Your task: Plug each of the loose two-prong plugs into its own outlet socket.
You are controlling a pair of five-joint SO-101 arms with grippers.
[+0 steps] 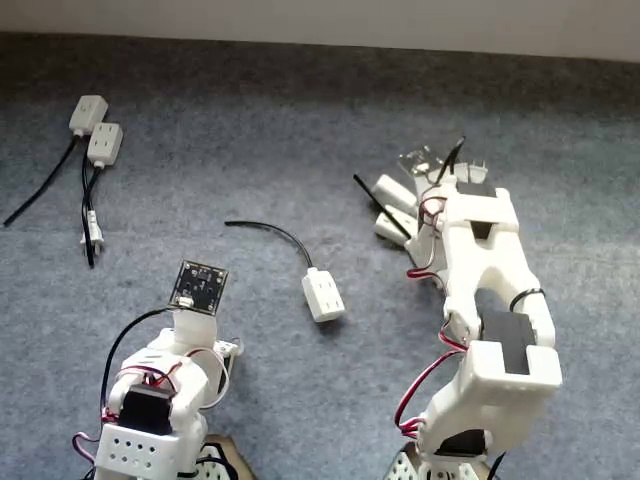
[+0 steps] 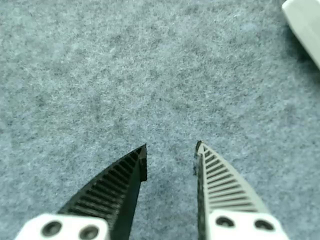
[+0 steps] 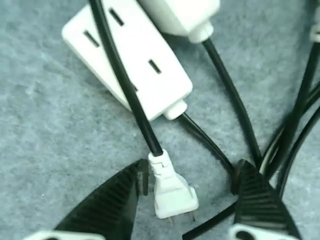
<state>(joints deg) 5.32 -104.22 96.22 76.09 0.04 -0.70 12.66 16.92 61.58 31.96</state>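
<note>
A white two-prong plug [image 3: 172,192] on a black cord lies on the grey carpet between the fingers of my open right gripper [image 3: 191,170], close beside the left finger [image 3: 117,197]. Just beyond it lies a white outlet socket [image 3: 130,60] with slots facing up, the plug's cord crossing over it. In the high view two white sockets [image 1: 395,192] lie at the tip of the right arm [image 1: 480,260]. Another loose socket [image 1: 323,295] lies mid-table. My left gripper [image 2: 170,150] hovers open over bare carpet, holding nothing.
At the far left lie two more white sockets [image 1: 95,128] with black cords and a small plug [image 1: 92,236]. Several black cords [image 3: 295,120] tangle beside the right gripper. A white socket corner [image 2: 305,25] shows beyond the left gripper.
</note>
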